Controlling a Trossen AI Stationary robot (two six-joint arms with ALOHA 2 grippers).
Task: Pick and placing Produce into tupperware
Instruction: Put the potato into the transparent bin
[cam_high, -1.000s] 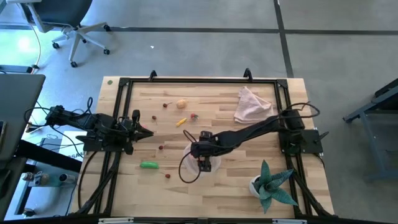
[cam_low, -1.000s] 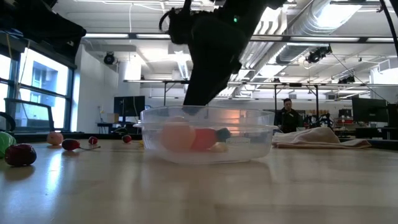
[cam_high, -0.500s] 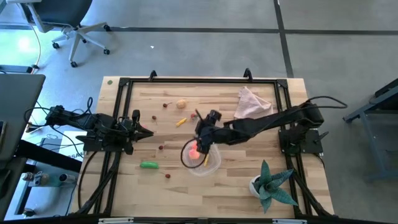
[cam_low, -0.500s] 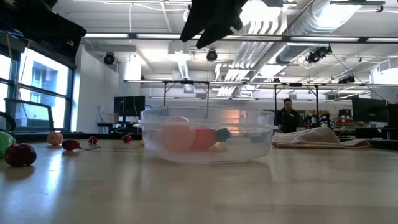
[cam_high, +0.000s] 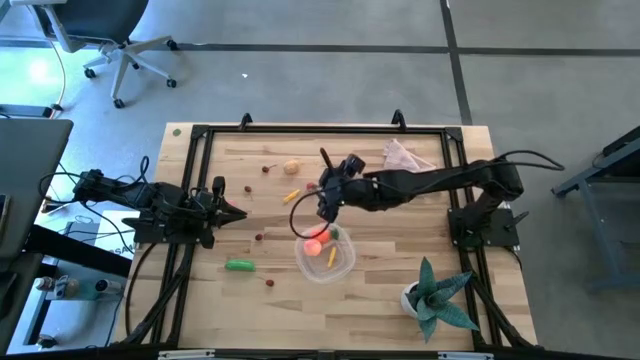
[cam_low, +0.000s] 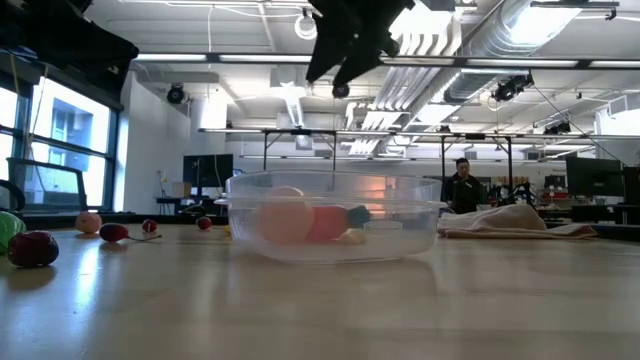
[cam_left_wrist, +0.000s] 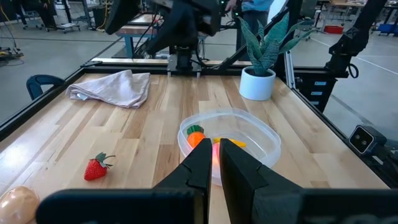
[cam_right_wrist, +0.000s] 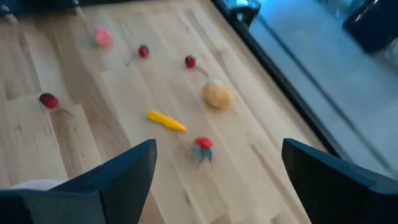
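Our right claw (cam_high: 327, 196) hung empty, fingers wide, above the worktop (cam_high: 380, 290) just beyond the tupperware (cam_high: 326, 255), which already held produce. We judged it should descend straight over the strawberry (cam_right_wrist: 202, 144), straddling it. Our left claw (cam_high: 236, 214) waited shut at the left edge.

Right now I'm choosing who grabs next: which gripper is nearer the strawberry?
Right. The right gripper hovers open almost over the strawberry, just beyond the tupperware. The left gripper rests shut at the table's left edge.
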